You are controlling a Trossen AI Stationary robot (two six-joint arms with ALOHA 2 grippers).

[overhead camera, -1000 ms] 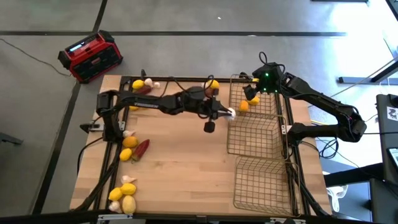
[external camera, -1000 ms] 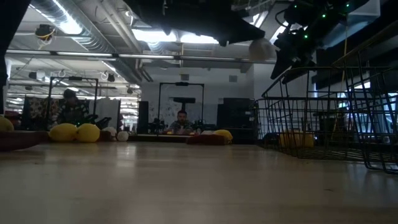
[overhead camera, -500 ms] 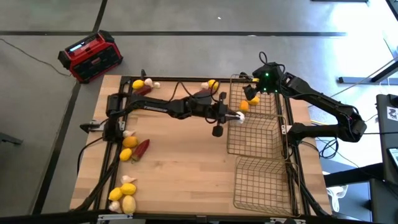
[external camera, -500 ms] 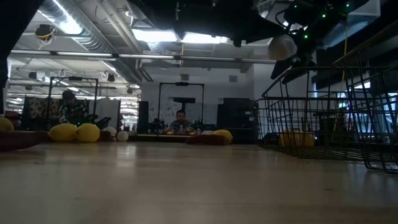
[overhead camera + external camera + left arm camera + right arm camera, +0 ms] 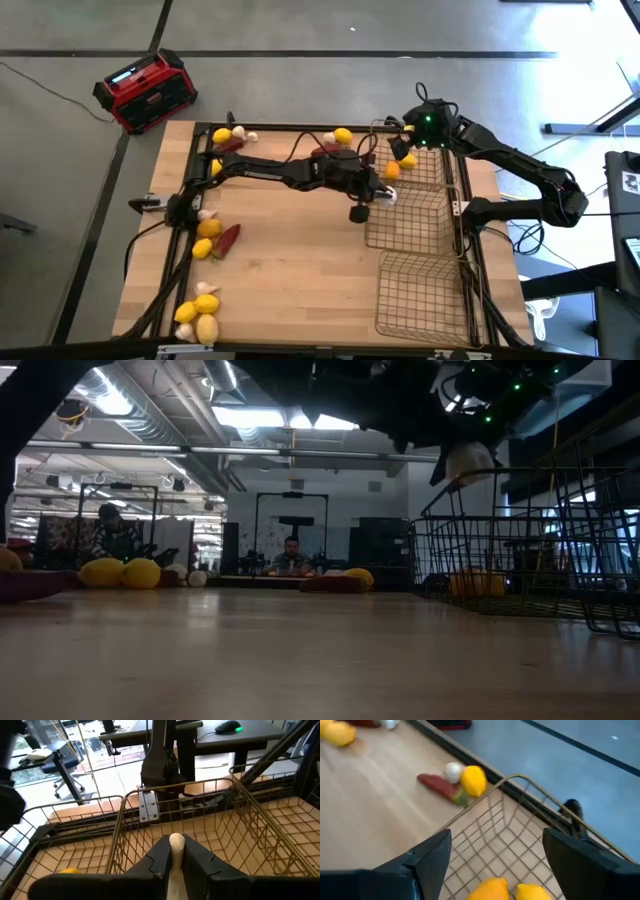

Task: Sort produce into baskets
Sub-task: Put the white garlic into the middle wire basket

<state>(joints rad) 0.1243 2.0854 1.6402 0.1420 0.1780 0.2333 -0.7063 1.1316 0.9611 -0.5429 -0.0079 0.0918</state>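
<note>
High view showed the left gripper (image 5: 385,194) had travelled further across the table since the earlier frames, from the bare wood to the near rim of the middle basket (image 5: 425,222). Its fingers were clamped on a white garlic bulb (image 5: 176,840), which was held above the mesh, just inside that rim. The right gripper (image 5: 405,150) had not moved; it hung over the far basket (image 5: 428,170) with fingers spread wide and nothing between them, an orange fruit and a lemon lying directly below. Further lemons, garlic and a chili pepper (image 5: 228,237) remained well behind the left gripper, along the table's far side. No legible writing was found on the red radio (image 5: 145,90).
</note>
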